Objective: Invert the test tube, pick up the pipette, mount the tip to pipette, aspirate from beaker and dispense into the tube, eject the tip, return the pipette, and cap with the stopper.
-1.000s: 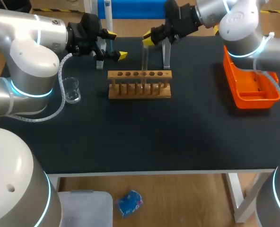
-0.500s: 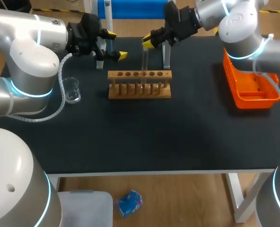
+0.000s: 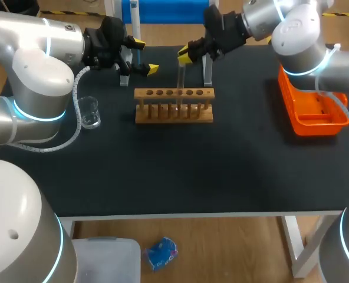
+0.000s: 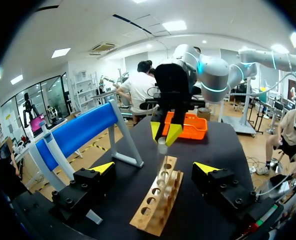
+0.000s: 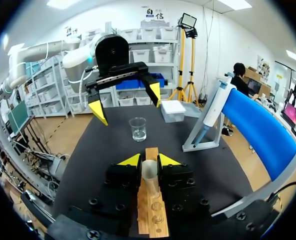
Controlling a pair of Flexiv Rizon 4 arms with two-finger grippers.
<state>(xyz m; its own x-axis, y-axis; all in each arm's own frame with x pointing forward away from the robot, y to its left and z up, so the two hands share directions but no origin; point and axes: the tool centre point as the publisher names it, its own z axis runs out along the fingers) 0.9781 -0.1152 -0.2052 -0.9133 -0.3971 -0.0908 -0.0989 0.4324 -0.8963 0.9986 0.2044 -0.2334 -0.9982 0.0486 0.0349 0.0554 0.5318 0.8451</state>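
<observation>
My right gripper (image 3: 185,54) is shut on the top of a clear test tube (image 3: 180,82), which stands upright over the wooden rack (image 3: 173,112). The tube's lower end reaches the rack's row of holes; I cannot tell whether it is seated. In the right wrist view the tube (image 5: 149,172) sits between the fingers of my right gripper (image 5: 149,161), above the rack (image 5: 152,212). My left gripper (image 3: 145,56) hangs open behind the rack's left end, holding nothing. A glass beaker (image 3: 90,112) stands left of the rack. The white pipette (image 5: 214,112) leans in its stand.
An orange bin (image 3: 313,109) sits at the table's right edge. A grey stand (image 3: 208,71) rises behind the rack's right end. In the right wrist view a small clear box (image 5: 173,111) lies past the beaker (image 5: 137,128). In the left wrist view my left gripper (image 4: 154,167) faces the right gripper (image 4: 165,132).
My right wrist has shifted slightly down with the tube still in its fingers. The left arm has not moved.
</observation>
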